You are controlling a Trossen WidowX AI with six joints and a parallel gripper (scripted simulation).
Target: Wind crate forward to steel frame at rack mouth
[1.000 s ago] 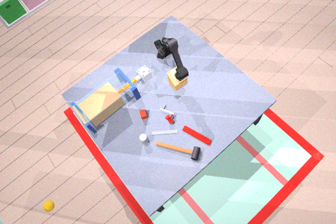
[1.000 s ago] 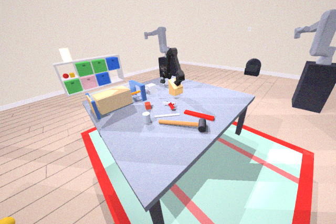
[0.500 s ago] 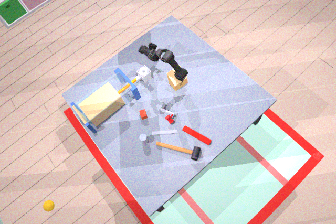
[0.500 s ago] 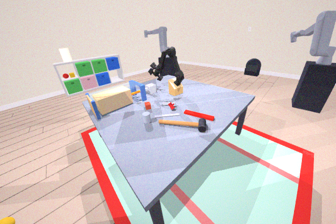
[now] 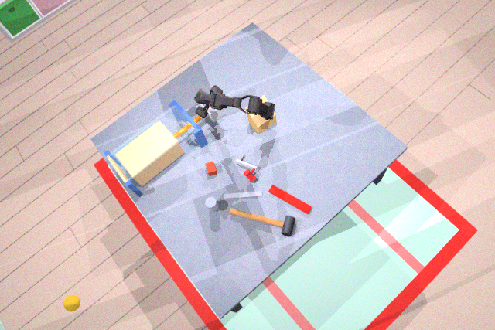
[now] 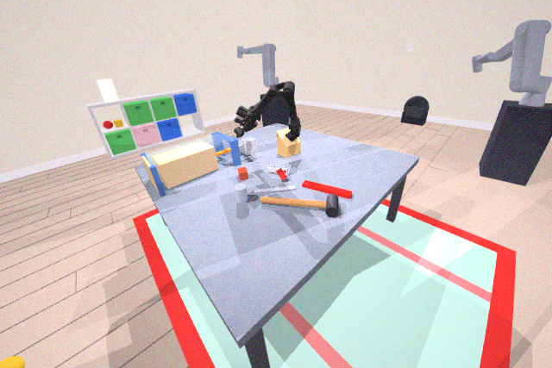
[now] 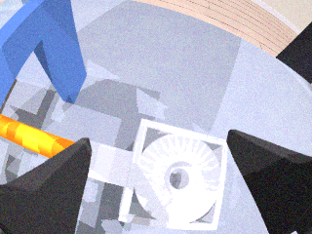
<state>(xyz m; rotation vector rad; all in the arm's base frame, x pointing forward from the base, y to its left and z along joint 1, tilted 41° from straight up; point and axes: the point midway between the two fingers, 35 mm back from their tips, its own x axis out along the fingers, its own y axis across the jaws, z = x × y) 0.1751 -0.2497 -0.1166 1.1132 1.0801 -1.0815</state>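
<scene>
The cream crate sits flat in the clear-panelled cubby, with a gap between its front and the blue mouth frame. An orange strap runs out under the frame towards the white winch, whose round top hole shows in the wrist view. My gripper is open and empty above the winch, mostly hiding it in the top view. A white bar with a dark stub, apparently the handle, lies by a red knobbed piece.
A red-orange cube lies near the cubby. A pale cylinder, a pale bar, a red bar and a mallet lie towards the near side. A wooden block is by the arm's base.
</scene>
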